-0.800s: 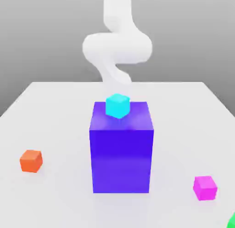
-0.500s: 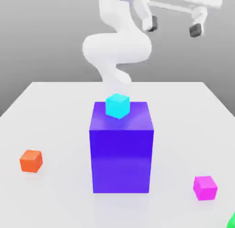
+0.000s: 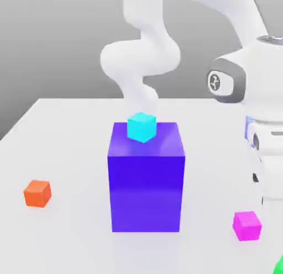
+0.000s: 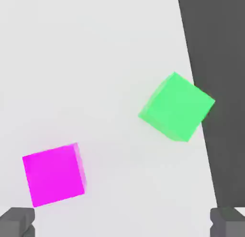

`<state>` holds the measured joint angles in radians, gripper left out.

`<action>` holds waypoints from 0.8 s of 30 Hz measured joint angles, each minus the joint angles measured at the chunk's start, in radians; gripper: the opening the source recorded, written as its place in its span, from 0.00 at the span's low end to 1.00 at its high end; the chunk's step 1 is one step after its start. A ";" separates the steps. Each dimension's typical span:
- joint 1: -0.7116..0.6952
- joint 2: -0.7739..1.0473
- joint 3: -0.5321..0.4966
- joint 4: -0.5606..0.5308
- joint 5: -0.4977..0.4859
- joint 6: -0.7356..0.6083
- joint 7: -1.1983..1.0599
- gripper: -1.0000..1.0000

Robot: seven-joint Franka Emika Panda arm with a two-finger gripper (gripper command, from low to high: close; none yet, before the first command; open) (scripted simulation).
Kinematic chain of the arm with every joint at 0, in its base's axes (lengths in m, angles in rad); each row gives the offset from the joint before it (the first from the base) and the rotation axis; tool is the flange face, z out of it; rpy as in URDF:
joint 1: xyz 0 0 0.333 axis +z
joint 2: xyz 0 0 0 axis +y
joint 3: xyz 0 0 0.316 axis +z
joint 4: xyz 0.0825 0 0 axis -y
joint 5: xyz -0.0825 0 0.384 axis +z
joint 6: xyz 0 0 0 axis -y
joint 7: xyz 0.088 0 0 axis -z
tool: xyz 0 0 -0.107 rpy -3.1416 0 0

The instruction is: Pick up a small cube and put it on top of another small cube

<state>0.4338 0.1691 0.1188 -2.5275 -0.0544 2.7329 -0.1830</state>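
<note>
The small magenta-pink cube (image 3: 247, 225) lies on the white table at the exterior view's near right, and the hand view shows it (image 4: 54, 174) close below the fingers. My gripper (image 4: 122, 224) is open, its two dark fingertips (image 4: 16, 221) wide apart with nothing between them. The arm's white hand (image 3: 268, 151) hangs just above and behind the magenta cube. An orange cube (image 3: 37, 193) of the same size sits at the exterior view's left. A small cyan cube (image 3: 141, 126) rests on top of the big blue-purple block (image 3: 146, 184).
A green cube (image 4: 176, 106) sits beside the magenta one, close to the table's edge; only its corner (image 3: 279, 265) shows in the exterior view. The big block stands in the middle of the table (image 3: 66, 129). The arm's base rises behind it.
The arm has swung down from high above the block to the exterior view's right, over the magenta cube. None of the cubes has moved.
</note>
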 joint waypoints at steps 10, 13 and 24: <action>0.053 0.239 -0.043 0.028 -0.071 0.170 0.002 0.00; 0.055 0.249 -0.046 0.030 -0.075 0.178 0.005 0.00; -0.013 0.105 0.019 0.141 -0.026 -0.078 -0.180 0.00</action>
<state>0.4206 0.2742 0.1382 -2.3862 -0.0805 2.6546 -0.3633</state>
